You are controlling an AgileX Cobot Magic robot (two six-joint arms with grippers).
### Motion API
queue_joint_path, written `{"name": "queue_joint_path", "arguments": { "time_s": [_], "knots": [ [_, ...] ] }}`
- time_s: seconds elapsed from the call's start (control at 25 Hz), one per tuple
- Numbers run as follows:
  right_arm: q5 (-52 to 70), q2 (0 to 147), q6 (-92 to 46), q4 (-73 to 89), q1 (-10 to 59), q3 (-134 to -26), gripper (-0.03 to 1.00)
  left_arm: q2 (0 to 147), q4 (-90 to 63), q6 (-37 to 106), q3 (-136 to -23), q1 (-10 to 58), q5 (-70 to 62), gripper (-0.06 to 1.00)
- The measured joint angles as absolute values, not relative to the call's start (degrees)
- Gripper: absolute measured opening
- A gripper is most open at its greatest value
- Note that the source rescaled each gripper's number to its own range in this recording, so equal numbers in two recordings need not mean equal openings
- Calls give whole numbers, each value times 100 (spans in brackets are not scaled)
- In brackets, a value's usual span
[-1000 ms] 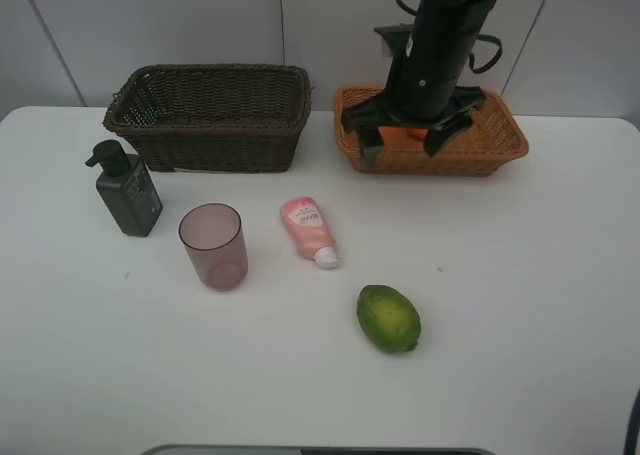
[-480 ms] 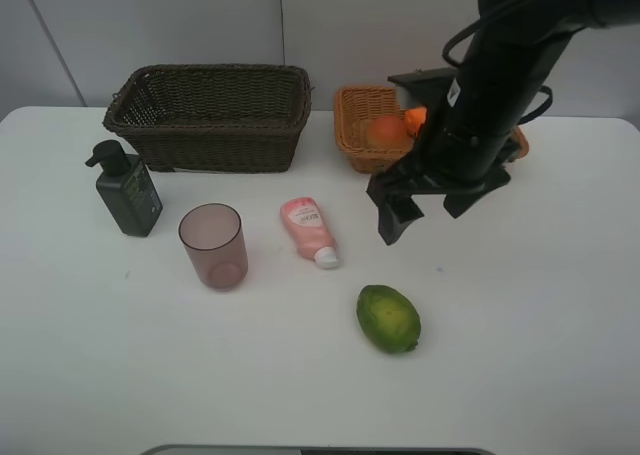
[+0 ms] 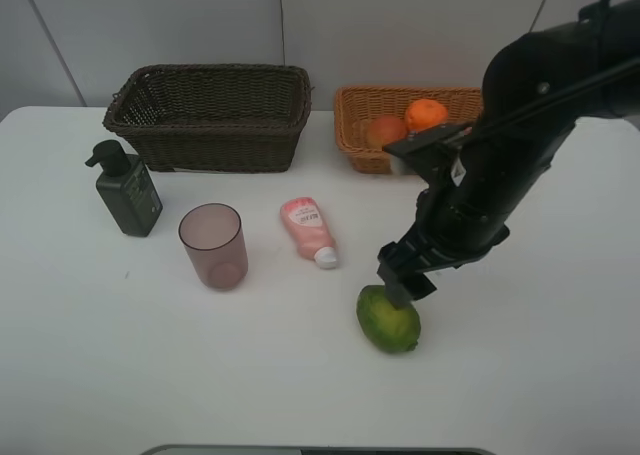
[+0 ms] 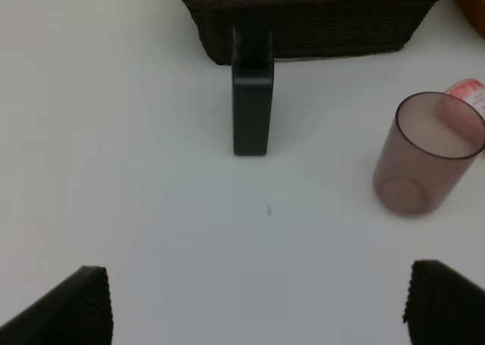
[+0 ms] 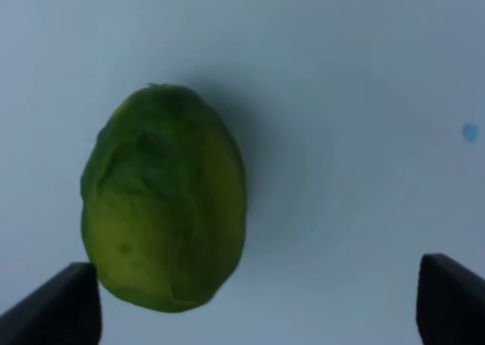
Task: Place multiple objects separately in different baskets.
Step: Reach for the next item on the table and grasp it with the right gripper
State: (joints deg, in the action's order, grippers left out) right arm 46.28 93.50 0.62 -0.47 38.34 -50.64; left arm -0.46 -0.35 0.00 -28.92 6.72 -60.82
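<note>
Right tool (image 5: 250,305) hanging over green fruit (image 5: 163,201), spread wide, gripping nothing. Fruit lying on surface (image 5: 341,95) – off-centre, crowding one jaw, long axis running across jaw line. Probably needing sideways nudge before closing.

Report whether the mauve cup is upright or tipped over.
Upright. The cup stands on its base, open mouth up, with nothing visible inside.

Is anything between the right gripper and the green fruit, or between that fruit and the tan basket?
Nothing visible. The right gripper hangs open right above the green fruit, with bare table between the fruit and the tan basket; the pink tube lies off to the side.
</note>
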Motion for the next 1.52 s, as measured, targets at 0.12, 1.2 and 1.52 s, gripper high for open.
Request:
{"name": "queue_joint_path", "arguments": {
  "time_s": [0.12,1.2,1.52],
  "knots": [
    [4461,9346,69,-51,3980,-4960,77,-46,-35,0,-2892,672,-6082,99],
    [3602,9967,1419,-44,4484,-4932,77,-46,-35,0,-2892,672,-6082,99],
    [3567,10067,1438,-44,4497,-4932,77,-46,-35,0,-2892,672,-6082,99]
  ]
}}
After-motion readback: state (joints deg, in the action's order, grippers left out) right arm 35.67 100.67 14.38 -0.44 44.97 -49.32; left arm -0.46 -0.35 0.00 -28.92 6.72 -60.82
